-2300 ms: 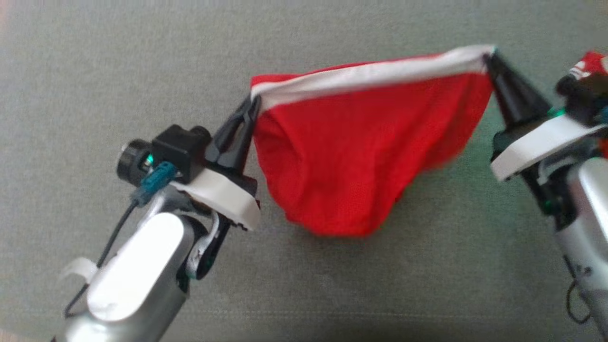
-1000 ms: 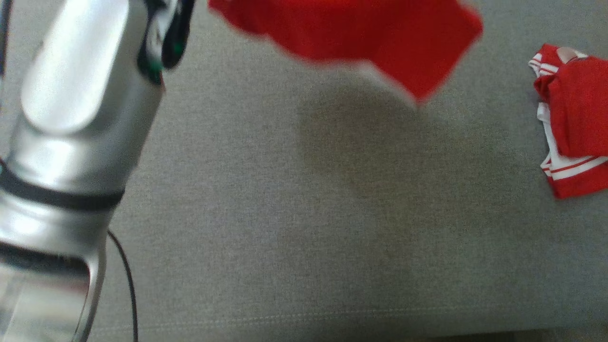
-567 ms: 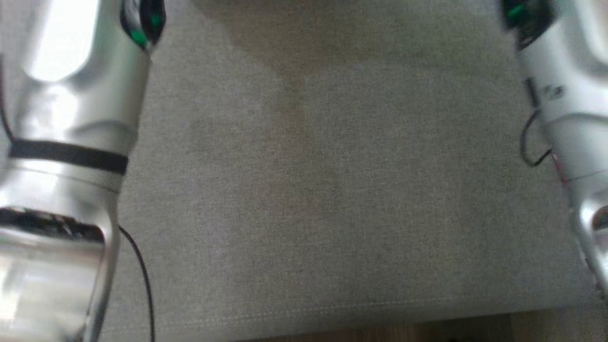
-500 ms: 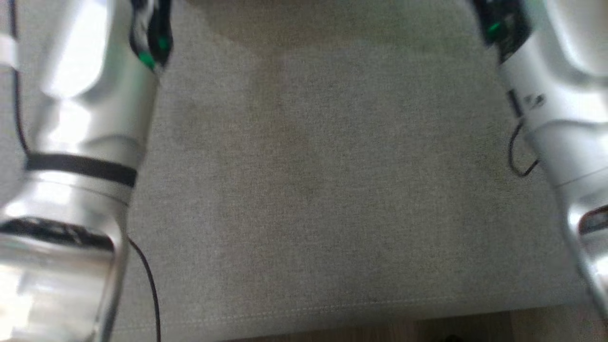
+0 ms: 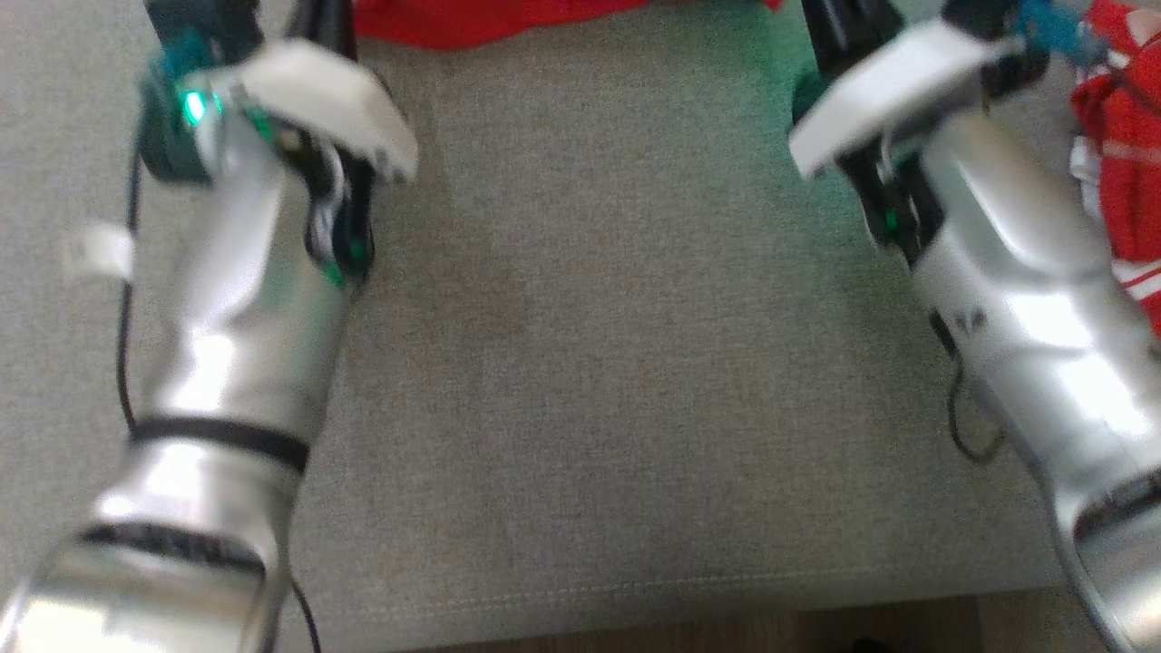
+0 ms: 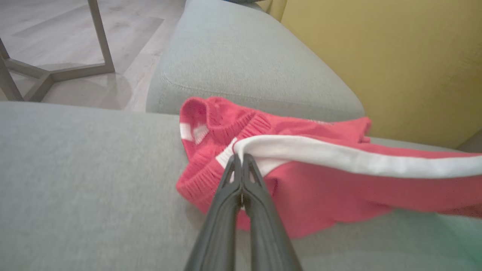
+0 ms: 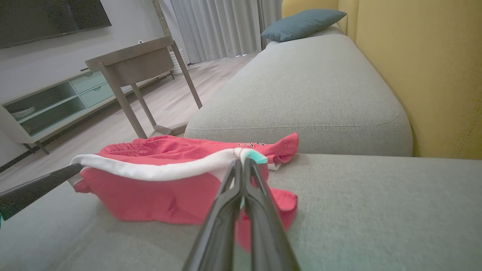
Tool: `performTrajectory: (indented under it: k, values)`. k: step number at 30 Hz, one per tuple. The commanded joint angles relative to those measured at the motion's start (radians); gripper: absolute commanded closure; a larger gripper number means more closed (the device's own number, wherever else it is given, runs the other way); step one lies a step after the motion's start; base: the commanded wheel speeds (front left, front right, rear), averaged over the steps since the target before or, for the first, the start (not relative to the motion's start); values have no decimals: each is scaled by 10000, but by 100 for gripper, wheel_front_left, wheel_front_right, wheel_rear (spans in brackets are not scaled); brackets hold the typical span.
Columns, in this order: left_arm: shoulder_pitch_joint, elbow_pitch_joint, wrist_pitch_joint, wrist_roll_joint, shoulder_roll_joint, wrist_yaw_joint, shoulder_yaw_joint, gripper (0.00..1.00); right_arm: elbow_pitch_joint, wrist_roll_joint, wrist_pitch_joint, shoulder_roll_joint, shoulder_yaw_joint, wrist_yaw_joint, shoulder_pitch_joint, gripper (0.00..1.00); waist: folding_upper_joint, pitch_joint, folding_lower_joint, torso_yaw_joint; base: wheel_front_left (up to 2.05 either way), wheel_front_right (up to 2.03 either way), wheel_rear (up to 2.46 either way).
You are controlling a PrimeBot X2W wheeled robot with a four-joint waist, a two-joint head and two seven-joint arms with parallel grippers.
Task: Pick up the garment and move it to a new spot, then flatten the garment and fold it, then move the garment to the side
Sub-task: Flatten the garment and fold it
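Note:
The garment (image 6: 320, 188) is red knit with a white waistband, and its lower part lies on the grey sofa cushion (image 6: 75, 180). My left gripper (image 6: 241, 156) is shut on one end of the waistband. My right gripper (image 7: 241, 162) is shut on the other end, so the band hangs stretched between them just above the cushion. In the head view both pale forearms reach forward, and a strip of the garment (image 5: 472, 23) shows at the top edge. The left gripper's dark finger (image 7: 34, 190) enters the right wrist view from the left.
A second red-and-white piece of clothing (image 5: 1125, 172) lies beside my right forearm. The yellow sofa back (image 6: 395, 56) rises behind the garment. Another grey cushion (image 7: 308, 94) adjoins, with a blue pillow (image 7: 301, 22). A side table (image 7: 139, 67) stands on the floor. The seat's front seam (image 5: 635, 589) is near.
The head view has shifted, so the camera has moved. The garment, held up in the air earlier, now rests partly on the cushion farther forward. Both grippers have kept their hold.

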Motion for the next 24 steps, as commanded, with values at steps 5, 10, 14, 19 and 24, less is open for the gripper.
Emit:
performTrajectory:
  k: [5,10,14,19,24]
  values:
    - [2361,-1724,-52,444,248,-113,96,100,-2053,-281,-107,-1015,-282,65,2444,100,0,-850,0,-18,0,0,0]
    - [4032,-2870,-52,946,309,-215,-148,100,-3355,-638,-108,-1555,-746,65,4344,100,0,-1415,0,-10,0,0,0]
    - [5690,-4146,-52,1199,504,-153,-278,100,-4731,-951,124,-1767,-1669,65,6301,100,0,-1984,0,9,0,0,0]
    - [7572,-6058,248,1192,783,227,-375,100,-6916,-1627,1253,-1560,-3159,65,8800,100,0,-2517,0,65,0,0,0]
    - [9240,-8553,1400,1199,1160,878,-427,100,-9364,-2444,2894,-1044,-4348,65,10815,100,0,-2830,0,74,0,0,0]
